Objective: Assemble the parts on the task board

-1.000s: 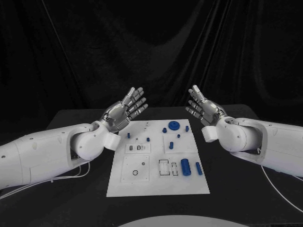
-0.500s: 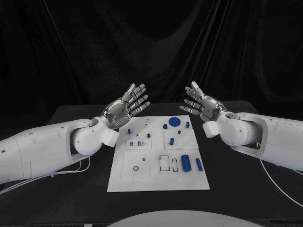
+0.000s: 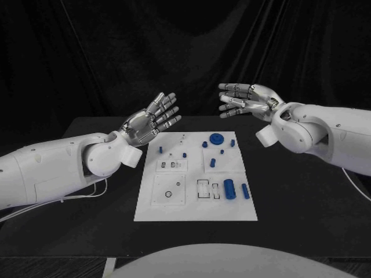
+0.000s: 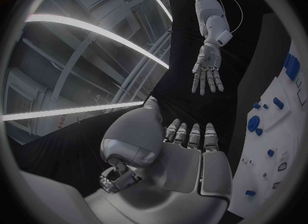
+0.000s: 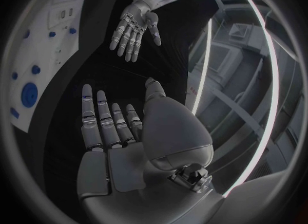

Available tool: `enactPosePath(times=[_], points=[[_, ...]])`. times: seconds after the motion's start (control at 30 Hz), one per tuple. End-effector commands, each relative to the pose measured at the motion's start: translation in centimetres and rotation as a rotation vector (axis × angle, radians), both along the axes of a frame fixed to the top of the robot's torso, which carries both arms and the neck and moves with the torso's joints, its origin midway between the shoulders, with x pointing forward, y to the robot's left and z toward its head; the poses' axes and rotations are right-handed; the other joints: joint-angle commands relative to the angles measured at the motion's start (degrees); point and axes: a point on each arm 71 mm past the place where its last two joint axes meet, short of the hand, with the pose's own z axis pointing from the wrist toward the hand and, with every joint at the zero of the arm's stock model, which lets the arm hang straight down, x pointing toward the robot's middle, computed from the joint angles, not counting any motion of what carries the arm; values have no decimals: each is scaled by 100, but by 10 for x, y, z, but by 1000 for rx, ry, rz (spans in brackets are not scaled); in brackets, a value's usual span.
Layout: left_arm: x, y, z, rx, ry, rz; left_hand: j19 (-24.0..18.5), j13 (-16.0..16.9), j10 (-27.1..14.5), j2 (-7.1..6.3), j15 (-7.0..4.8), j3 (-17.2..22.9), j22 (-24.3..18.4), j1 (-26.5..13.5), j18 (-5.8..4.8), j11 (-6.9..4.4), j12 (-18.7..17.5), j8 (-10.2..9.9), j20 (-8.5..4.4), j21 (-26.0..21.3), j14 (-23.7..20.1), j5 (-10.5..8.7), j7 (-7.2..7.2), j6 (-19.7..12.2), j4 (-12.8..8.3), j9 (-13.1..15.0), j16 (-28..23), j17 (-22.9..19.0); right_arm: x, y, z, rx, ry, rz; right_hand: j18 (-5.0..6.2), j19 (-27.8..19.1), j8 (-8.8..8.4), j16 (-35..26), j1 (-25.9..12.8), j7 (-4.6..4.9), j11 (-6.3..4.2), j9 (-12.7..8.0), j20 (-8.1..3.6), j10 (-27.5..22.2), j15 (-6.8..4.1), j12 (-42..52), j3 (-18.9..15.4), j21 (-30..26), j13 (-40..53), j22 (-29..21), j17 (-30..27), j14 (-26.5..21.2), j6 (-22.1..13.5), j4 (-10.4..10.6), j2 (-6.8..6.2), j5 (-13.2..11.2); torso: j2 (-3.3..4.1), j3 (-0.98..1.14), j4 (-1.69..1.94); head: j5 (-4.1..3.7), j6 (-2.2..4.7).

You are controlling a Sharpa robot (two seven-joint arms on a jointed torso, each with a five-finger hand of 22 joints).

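Observation:
The white task board (image 3: 196, 205) lies in the middle of the black table, with several small blue parts on it. A round blue part (image 3: 215, 138) sits near its far edge, and two blue cylinders (image 3: 230, 189) lie near its right side. My left hand (image 3: 151, 121) hovers open above the board's far left corner, fingers spread, holding nothing. My right hand (image 3: 246, 99) is raised high beyond the board's far right corner, open and empty. The left wrist view shows the left hand (image 4: 183, 157), the right hand (image 4: 208, 72) and the board (image 4: 276, 131). The right wrist view shows the right hand (image 5: 122, 142) and left hand (image 5: 133, 26).
The black table (image 3: 306, 202) extends on both sides of the board. A black curtain (image 3: 185, 52) hangs behind. White cables (image 3: 60, 217) run under my left arm near the table's left edge.
My right hand has risen and turned, its fingers now pointing left. My left hand stays about where it was, open. The camera view has shifted a little.

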Motion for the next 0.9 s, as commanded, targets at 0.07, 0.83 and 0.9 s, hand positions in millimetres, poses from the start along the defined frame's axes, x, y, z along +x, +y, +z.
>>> enactPosePath(times=[0.07, 0.83, 0.9], points=[[-3, 4, 1, -7, 8, 6, -3, -8, 1, 6, -65, 49, -8, 132, 49, 60, -37, 52, 74, -20, 8, 163, 19, 89, -6, 11, -21, -7, 1, 5, 7, -391, -125, 134, 94, 312, -35, 14, 128, -13, 116, 1, -16, 438, -18, 208, -30, -73, 31, -32, -13, 245, 62, -133, 51, -2, 36, -10, 11, 1, -54], [-14, 22, 9, -30, -13, 46, -3, 17, 25, 4, 133, 139, -8, 423, 40, 286, 18, 136, 216, -20, 8, 599, 214, 240, -38, 36, -21, -7, -7, 17, 20, -1200, -679, 356, 88, 2923, 183, 734, 650, -183, -413, 201, -988, 3769, -1003, 639, 1106, 66, 418, 278, 796, 3069, 1785, -951, -178, -1219, 568, -75, 161, 41, -54], [-14, 23, 9, -31, -13, 45, -3, 18, 25, 2, 139, 143, -8, 431, 40, 292, 21, 141, 220, -20, 8, 618, 221, 252, -40, 38, -21, -7, -8, 18, 20, -1221, -697, 365, 47, 2918, 194, 997, 574, -157, -444, 228, -1079, 3723, -1061, 711, 1325, 247, 574, 454, 1103, 3043, 1959, -993, -266, -1237, 616, -85, 185, 29, -54]])
